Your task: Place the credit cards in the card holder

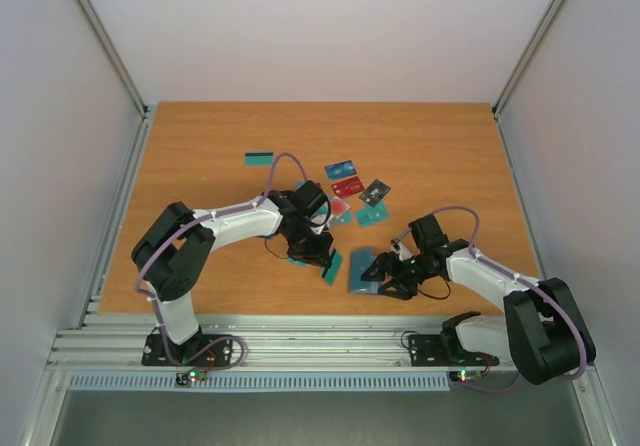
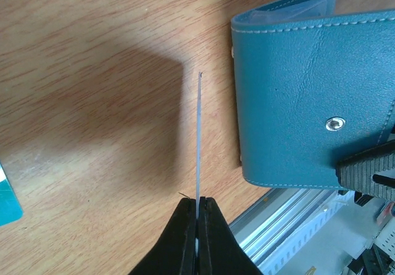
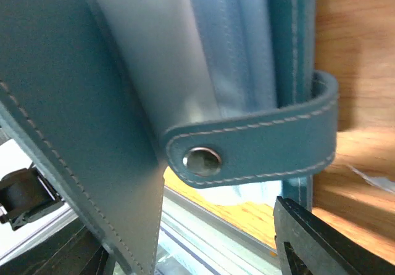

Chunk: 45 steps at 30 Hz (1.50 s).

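Left wrist view, credit card (image 2: 199, 133) edge-on, lengthwise out from left end effector (image 2: 197, 202)

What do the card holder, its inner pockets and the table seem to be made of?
The card holder looks like teal leather or an imitation: fine grain, soft sheen, pale stitching, a metal snap. Its inner pockets seem frosted clear plastic film. The table shows matte orange-brown wood grain; solid wood or laminate, I cannot tell.
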Each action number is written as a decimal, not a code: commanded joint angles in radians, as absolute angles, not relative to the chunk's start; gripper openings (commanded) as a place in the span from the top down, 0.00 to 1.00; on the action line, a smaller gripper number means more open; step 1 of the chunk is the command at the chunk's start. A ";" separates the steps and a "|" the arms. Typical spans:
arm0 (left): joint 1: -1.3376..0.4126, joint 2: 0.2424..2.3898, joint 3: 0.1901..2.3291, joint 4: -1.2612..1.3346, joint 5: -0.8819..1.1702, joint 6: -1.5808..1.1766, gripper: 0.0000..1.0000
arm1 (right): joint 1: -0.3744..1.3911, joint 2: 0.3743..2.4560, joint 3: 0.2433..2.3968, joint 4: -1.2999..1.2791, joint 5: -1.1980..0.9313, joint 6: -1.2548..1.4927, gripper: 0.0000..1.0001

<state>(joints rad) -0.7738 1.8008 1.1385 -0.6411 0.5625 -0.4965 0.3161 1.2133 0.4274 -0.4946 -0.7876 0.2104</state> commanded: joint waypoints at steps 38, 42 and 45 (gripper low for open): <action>-0.791 1.818 1.055 -0.549 0.635 -0.500 1.00 | 0.354 1.317 0.372 -0.045 -0.853 0.387 0.28; -0.792 1.831 1.050 -0.525 0.654 -0.505 1.00 | 0.380 1.317 0.384 0.025 -0.888 0.420 0.27; -0.793 1.835 1.048 -0.511 0.662 -0.515 1.00 | 0.410 1.312 0.400 0.054 -0.901 0.437 0.27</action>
